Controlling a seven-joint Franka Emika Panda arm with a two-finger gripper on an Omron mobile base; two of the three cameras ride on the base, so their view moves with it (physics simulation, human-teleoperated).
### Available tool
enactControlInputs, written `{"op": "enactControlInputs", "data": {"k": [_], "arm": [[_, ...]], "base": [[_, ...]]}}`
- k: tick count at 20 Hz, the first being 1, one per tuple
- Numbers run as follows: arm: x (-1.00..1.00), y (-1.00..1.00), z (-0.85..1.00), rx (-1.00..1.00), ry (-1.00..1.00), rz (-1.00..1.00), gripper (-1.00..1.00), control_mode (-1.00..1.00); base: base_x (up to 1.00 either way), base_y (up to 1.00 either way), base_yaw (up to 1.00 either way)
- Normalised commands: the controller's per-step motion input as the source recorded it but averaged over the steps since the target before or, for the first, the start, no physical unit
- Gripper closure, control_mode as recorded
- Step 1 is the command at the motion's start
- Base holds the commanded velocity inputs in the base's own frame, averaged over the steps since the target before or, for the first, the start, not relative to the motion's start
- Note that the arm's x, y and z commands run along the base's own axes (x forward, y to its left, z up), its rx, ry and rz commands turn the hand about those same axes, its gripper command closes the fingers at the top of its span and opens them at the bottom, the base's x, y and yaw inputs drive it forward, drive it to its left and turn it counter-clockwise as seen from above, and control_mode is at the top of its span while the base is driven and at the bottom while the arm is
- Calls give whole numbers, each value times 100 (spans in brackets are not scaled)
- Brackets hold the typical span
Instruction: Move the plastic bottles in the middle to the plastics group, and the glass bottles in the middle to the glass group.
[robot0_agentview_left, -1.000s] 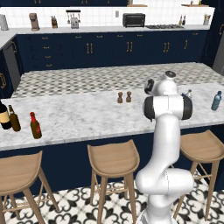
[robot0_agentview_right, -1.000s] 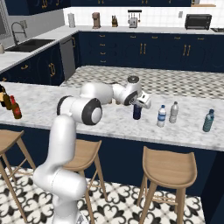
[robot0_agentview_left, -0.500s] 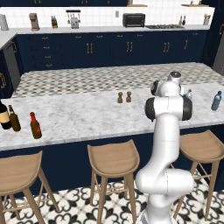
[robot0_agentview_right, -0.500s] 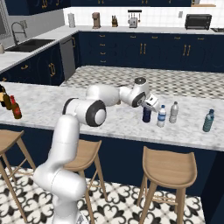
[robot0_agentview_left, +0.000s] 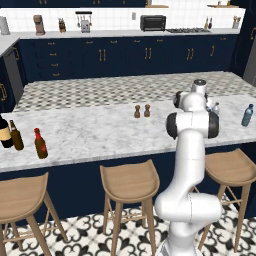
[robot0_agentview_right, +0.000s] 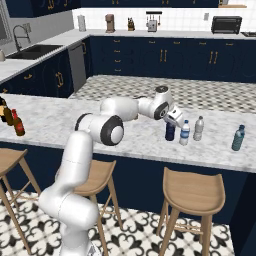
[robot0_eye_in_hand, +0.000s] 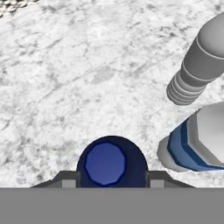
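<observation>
1. Since the arm has swung to its right over the last second, the navy bottle (robot0_agentview_right: 170, 131) has travelled with it along the counter (robot0_agentview_right: 60, 120). It has gone from open marble nearer the middle to a spot just beside the water bottle (robot0_agentview_right: 184, 132).
2. The gripper (robot0_agentview_right: 172, 120) is clamped on the navy bottle. In the hand view the dark finger tips (robot0_eye_in_hand: 65, 180) sit against either side of the bottle's round blue top (robot0_eye_in_hand: 106, 162), and the bottle has followed the hand through each step.
3. Whether its base is already resting on the marble or hangs just clear of it I cannot tell from these views.
4. Next outward stands the water bottle (robot0_eye_in_hand: 197, 140) with its blue label, and just beyond that the greyish clear bottle (robot0_agentview_right: 199, 128). The teal bottle (robot0_agentview_right: 238, 138) stands farther right, apart from these, near the counter's end.
5. In my judgement, this carry is nearly done. The navy bottle is now at the plastics end, so what remains for it is setting it down and letting go without knocking the water bottle, which is very close.
6. At the far left of the counter, the reddish-brown bottle (robot0_agentview_left: 40, 143) with the red cap stands near the amber bottle (robot0_agentview_left: 16, 136) and the wine bottle (robot0_agentview_left: 5, 131). None of them has shifted in the last second.
7. That bottle looks already placed with the glass, so this release may well be the last step.
</observation>
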Motion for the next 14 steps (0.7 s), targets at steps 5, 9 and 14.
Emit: {"op": "enactControlInputs", "data": {"k": [5, 9, 14], "arm": [[0, -25, -2, 11, -1, -6, 100, -100], [0, -1, -14, 7, -4, -1, 100, -100], [-18, 9, -13, -2, -1, -1, 100, -100]], "base": [[0, 0, 0], [0, 0, 0], [0, 0, 0]]}}
